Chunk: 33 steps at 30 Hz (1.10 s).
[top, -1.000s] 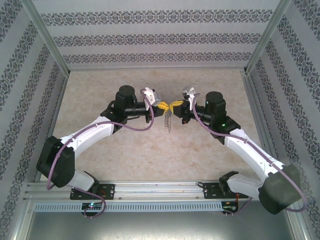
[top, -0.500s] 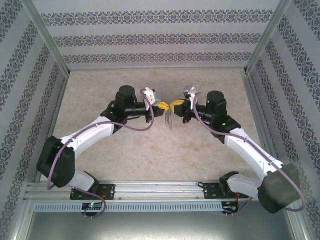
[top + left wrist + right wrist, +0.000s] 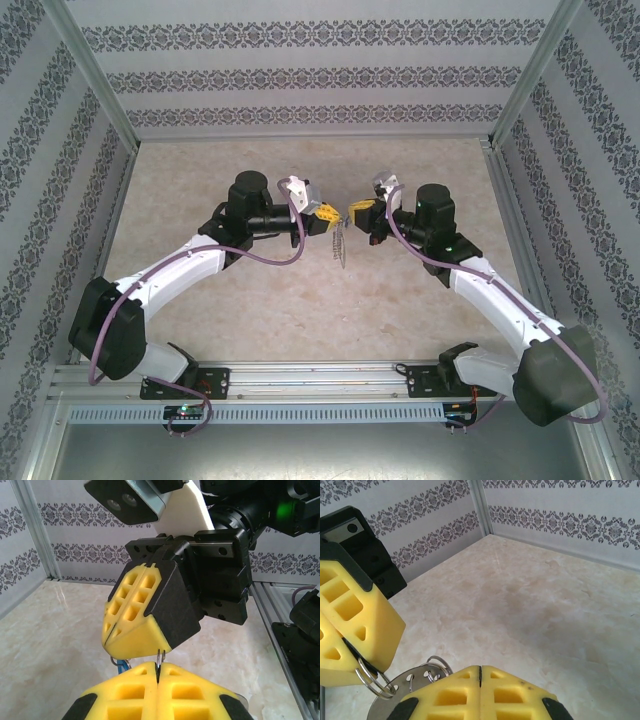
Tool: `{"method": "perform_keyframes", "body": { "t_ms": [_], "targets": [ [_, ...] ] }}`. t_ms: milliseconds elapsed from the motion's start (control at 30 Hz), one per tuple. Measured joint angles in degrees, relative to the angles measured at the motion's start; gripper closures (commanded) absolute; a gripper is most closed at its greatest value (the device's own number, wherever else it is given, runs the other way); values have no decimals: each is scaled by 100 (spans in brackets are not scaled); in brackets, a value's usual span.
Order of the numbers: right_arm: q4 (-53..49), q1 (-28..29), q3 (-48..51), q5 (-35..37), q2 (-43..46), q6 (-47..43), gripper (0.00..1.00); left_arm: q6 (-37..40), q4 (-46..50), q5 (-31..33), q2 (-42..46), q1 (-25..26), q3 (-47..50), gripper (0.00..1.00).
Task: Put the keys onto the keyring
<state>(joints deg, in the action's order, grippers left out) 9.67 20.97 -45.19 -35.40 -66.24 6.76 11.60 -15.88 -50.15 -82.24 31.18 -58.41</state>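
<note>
The left fingers (image 3: 125, 700) are clamped on a thin wire loop of the keyring (image 3: 160, 658), which stands upright. Just beyond, almost tip to tip, the right fingers (image 3: 135, 610) are together and seem to pinch the keys (image 3: 121, 665). The chain (image 3: 340, 250) hangs between them, above the surface (image 3: 250, 300).

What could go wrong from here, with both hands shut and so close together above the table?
1. The left hand pinches a thin metal ring only at its fingertips; a small twist could let it slip out.
2. The right hand sits very near the left hand; pushing closer may make them collide.
3. The chain hangs free below the hands and could swing or snag.
</note>
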Motion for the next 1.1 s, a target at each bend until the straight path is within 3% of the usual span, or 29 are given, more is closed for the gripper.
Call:
{"method": "perform_keyframes", "body": {
  "t_ms": [367, 1100],
  "targets": [
    [-7, 70, 37, -4, 719, 83, 100, 22, 11, 87, -24, 0, -2, 100],
    [-83, 407, -120, -20, 417, 39, 100, 151, 223, 133, -138, 50, -107, 100]
  ]
}}
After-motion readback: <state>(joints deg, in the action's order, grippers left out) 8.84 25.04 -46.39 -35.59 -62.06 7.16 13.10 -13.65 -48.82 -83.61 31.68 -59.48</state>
